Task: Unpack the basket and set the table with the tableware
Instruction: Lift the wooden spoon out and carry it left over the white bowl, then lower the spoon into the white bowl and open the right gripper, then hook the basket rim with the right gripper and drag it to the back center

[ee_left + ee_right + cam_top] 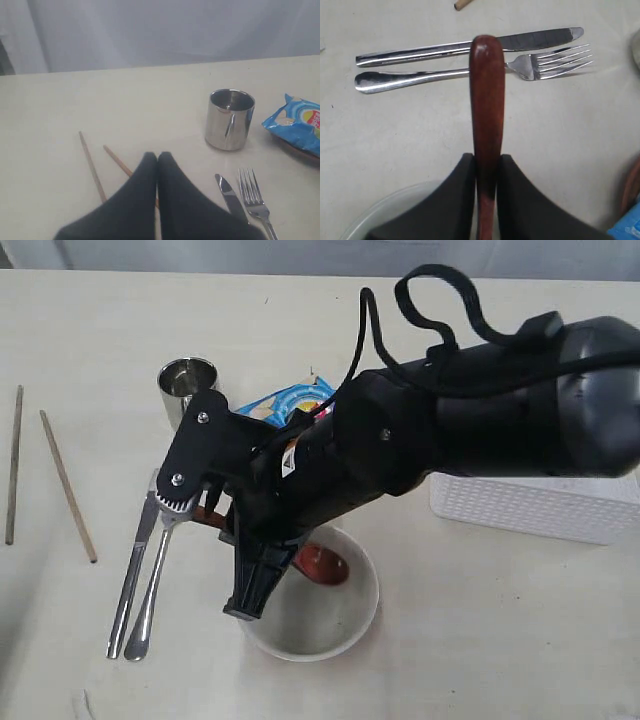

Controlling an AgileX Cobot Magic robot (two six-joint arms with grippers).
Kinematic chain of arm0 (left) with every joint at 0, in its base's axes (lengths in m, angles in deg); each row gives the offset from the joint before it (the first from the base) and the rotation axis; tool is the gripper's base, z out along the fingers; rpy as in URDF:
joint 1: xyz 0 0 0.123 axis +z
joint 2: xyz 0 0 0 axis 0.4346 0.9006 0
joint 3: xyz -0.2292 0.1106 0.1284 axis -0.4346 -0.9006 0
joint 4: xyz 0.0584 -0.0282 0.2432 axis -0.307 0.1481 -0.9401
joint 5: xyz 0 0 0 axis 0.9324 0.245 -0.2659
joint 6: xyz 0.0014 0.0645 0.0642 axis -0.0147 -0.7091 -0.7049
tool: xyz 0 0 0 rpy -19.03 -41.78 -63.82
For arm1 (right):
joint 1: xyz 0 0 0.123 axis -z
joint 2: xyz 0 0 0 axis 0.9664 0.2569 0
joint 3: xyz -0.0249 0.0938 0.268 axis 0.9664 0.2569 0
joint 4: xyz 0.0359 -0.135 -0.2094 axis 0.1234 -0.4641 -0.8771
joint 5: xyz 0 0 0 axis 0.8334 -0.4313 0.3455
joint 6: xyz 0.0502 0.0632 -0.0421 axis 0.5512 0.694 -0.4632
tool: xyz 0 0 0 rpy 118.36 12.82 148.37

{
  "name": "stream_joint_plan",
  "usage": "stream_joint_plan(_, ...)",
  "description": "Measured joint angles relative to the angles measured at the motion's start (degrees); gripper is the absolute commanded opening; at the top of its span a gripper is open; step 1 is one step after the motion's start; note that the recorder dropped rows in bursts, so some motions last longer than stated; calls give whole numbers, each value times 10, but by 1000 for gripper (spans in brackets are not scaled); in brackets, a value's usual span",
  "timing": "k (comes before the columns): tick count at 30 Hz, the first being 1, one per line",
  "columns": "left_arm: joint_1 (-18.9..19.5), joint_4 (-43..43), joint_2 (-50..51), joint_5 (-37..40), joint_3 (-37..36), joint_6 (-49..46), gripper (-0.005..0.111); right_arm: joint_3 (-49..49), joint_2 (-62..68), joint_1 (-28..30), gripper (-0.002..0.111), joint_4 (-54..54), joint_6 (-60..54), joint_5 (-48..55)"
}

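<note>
**Spoon into bowl: release it clean**

The spoon [486, 100] is clamped by its handle in the right claw [486, 159]. Its head [322, 565] hangs inside the bowl [355, 625] behind the fingertips; I can't tell if it touches the bottom. The handle end pokes out ahead of the claw, above the knife [445, 47] and fork [470, 75] lying side by side on the table [500, 640].

My take:
- Lower until the head bears on the bowl.
- Open slightly, then lift straight up.
- The handle will likely drop onto the rim and could slide.
- Don't push forward, or the cutlery gets knocked.

The left claw [157, 157] is closed and empty, with the chopsticks [92, 165] beside it. The basket [530, 505] is well behind the right arm.
</note>
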Motion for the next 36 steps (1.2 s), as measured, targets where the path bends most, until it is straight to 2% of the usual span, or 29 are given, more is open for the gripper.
stream_joint_plan(2, 0, 0, 0, 0, 0, 0, 0, 0, 0, 0, 22, 0, 0, 2)
stream_joint_plan(4, 0, 0, 0, 0, 0, 0, 0, 0, 0, 0, 41, 0, 0, 5)
stream_joint_plan(6, 0, 0, 0, 0, 0, 0, 0, 0, 0, 0, 53, 0, 0, 11)
stream_joint_plan(15, 0, 0, 0, 0, 0, 0, 0, 0, -60, 0, 53, -9, 37, 18)
stream_joint_plan(17, 0, 0, 0, 0, 0, 0, 0, 0, -88, 0, 53, -38, 88, 19)
stream_joint_plan(20, 0, 0, 0, 0, 0, 0, 0, 0, -134, 19, 53, -116, 228, 28)
stream_joint_plan(23, 0, 0, 0, 0, 0, 0, 0, 0, -173, 90, 53, -201, 390, 71)
stream_joint_plan(26, 0, 0, 0, 0, 0, 0, 0, 0, -197, 197, 53, -262, 493, 134)
stream_joint_plan(32, 0, 0, 0, 0, 0, 0, 0, 0, -200, 452, 53, -289, 541, 227)
stream_joint_plan(36, 0, 0, 0, 0, 0, 0, 0, 0, -187, 573, 53, -283, 547, 220)
